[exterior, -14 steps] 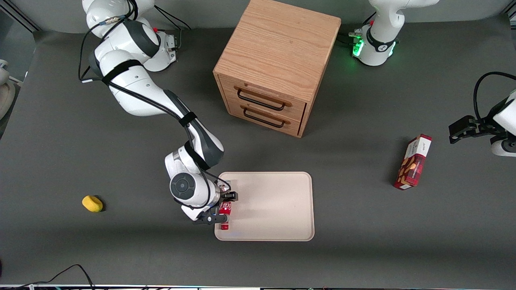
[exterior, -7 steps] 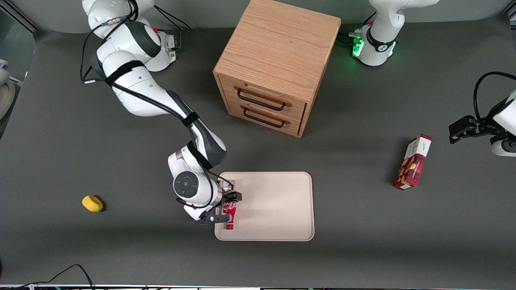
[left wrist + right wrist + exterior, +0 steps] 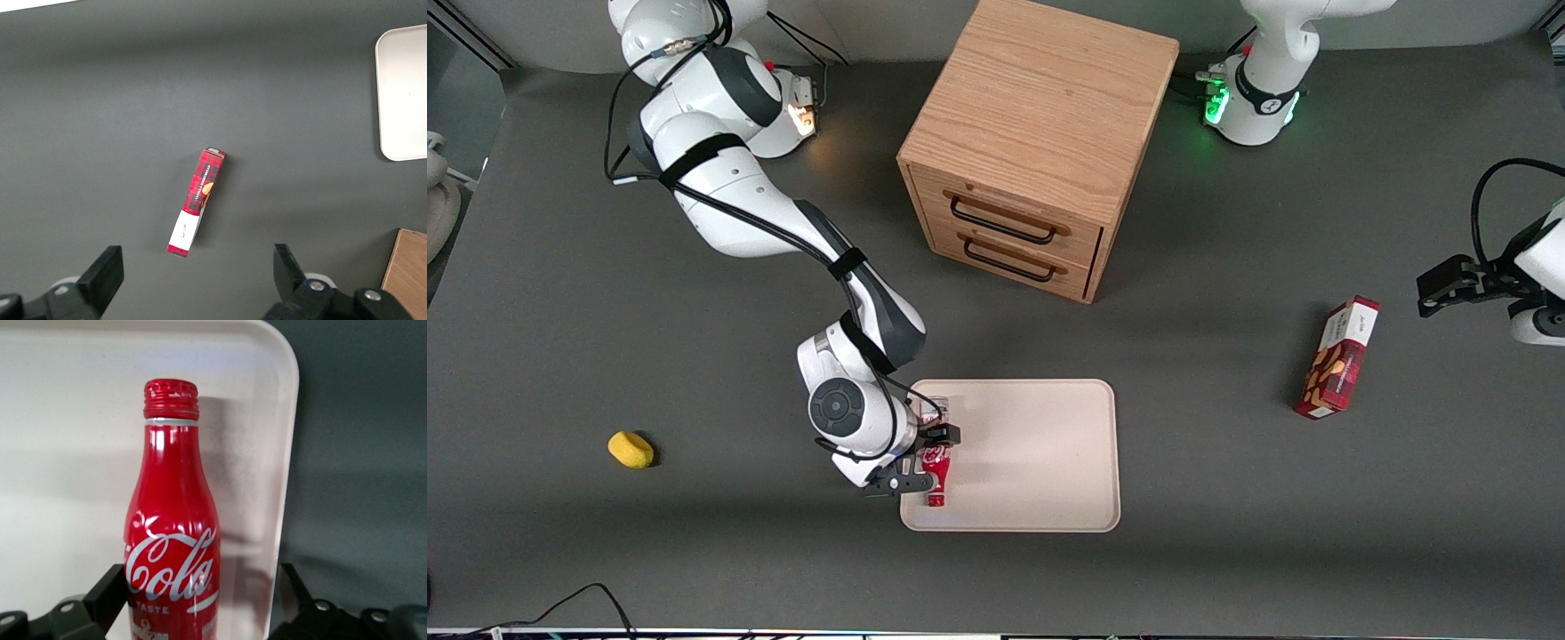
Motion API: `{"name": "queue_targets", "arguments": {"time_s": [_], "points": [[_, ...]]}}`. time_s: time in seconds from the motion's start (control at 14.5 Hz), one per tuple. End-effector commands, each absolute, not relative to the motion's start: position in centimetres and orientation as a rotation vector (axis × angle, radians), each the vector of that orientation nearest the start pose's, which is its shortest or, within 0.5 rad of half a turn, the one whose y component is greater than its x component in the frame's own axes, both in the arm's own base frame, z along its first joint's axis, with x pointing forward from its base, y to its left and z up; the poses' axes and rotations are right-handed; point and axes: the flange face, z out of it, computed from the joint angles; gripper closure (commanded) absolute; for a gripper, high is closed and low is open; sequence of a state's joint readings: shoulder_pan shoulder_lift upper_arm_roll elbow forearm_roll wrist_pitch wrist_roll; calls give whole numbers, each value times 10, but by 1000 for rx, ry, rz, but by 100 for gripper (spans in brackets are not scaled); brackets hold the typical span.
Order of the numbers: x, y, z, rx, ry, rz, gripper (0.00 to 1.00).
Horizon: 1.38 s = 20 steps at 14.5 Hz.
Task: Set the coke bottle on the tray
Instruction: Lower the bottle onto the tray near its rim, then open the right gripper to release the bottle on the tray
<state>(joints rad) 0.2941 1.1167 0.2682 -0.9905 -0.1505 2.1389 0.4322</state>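
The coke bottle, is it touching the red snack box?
Apart. The front view shows the coke bottle at the tool over the tray, the snack box separated by bare table.
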Motion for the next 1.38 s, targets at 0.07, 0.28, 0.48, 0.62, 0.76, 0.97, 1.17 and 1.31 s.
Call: {"name": "queue_targets", "arguments": {"time_s": [0.07,0.28,0.48,0.62,0.76,0.97,1.17,1.31], "points": [[711,349,187,-3019,-111,-41,0],[712,349,191,-3011,-106,-61,0],[715,351,207,-3003,-94,-87,0],[717,353,236,-2993,-102,-126,0],[714,354,256,-3000,-118,-132,0],[711,324,310,-3007,-105,-158,0],[698,275,363,-3046,-38,-153,0],[681,237,391,-3073,37,-150,0]]}}
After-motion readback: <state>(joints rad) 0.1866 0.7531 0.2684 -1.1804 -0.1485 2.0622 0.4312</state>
